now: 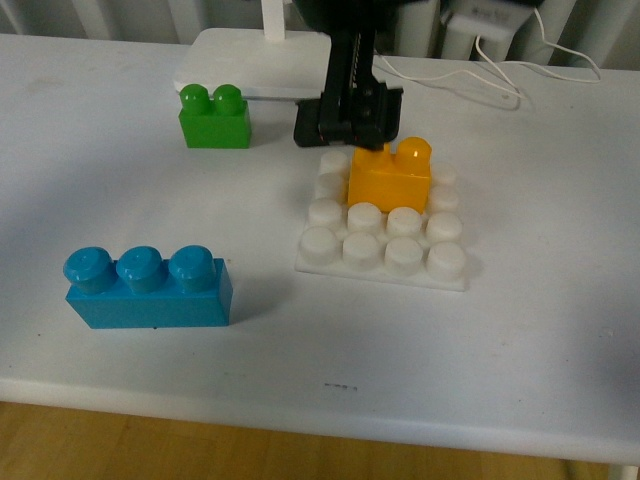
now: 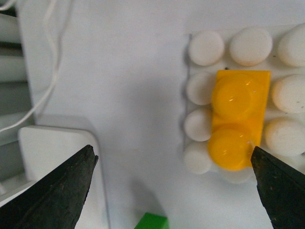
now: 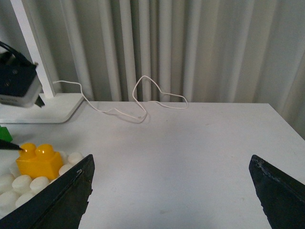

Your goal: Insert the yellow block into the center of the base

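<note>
The yellow block (image 1: 390, 178) stands on the white studded base (image 1: 380, 262), across the two middle columns in the second row from the far edge. My left gripper (image 1: 348, 130) hangs open just behind the base's far edge, empty. In the left wrist view the left gripper (image 2: 172, 157) is open wide, with the yellow block (image 2: 238, 119) and base (image 2: 206, 47) near one fingertip, not between the jaws. My right gripper (image 3: 171, 164) is open and empty over bare table, with the yellow block (image 3: 39, 160) and base (image 3: 19, 183) off to one side. It is out of the front view.
A green two-stud brick (image 1: 214, 118) stands at the back left and a blue three-stud brick (image 1: 148, 290) at the front left. A smooth white lamp stand (image 1: 250, 62) sits behind the left gripper. White cables (image 1: 480, 80) lie at the back right.
</note>
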{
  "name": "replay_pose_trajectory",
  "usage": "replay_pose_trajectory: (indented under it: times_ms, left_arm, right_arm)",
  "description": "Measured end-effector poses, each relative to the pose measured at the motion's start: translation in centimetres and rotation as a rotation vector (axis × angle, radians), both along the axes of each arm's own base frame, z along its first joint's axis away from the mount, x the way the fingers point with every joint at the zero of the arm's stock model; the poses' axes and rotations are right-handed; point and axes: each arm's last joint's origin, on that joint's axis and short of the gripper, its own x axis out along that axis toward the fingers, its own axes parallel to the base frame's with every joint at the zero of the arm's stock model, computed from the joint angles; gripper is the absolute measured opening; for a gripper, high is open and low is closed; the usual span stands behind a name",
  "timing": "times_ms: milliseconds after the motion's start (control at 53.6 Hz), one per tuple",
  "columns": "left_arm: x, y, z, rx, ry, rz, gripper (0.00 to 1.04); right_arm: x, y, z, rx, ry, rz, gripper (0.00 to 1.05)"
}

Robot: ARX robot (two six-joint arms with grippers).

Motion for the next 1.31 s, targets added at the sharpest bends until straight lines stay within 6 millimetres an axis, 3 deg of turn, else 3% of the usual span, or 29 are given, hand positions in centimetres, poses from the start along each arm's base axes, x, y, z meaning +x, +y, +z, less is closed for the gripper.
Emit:
replay_pose_trajectory:
  times_ms: [205,373,541,765,896,1063,1175,1306]
  left_arm:
    - [-1.6,3.0,3.7,-0.093,-0.223,0.08,0.99]
    - [-4.0,5.7,5.3,-0.193,-0.353,0.164,0.99]
    - [-9.3,9.8,6.8,-0.362,-0.528,0.3,0.99]
    - [-14.0,14.4,5.9,-0.529,-0.654,0.519,0.99]
    - [-17.1,17.9,3.9,-0.687,-0.653,0.767,0.99]
    - [-17.9,18.5,3.3,-0.818,-0.594,0.85,0.99]
    - [-19.0,19.3,2.2,-1.115,-0.531,0.995,0.76]
    - [-20.4,20.4,0.6,-1.24,-0.463,1.066,0.54]
  right_arm:
    - [0.0,0.0,0.0,0.0,0.0,0.0,0.95]
    - [0.0,0.0,0.0,0.0,0.0,0.0,0.95]
    - [0.0,0.0,0.0,0.0,0.0,0.0,0.95]
    - [0.0,0.0,0.0,0.0,0.0,0.0,0.95]
    - [0.0,0.0,0.0,0.0,0.0,0.0,0.95]
    - [0.0,0.0,0.0,0.0,0.0,0.0,0.95]
    - [0.0,0.0,0.0,0.0,0.0,0.0,0.95]
    - [0.0,0.0,0.0,0.0,0.0,0.0,0.95]
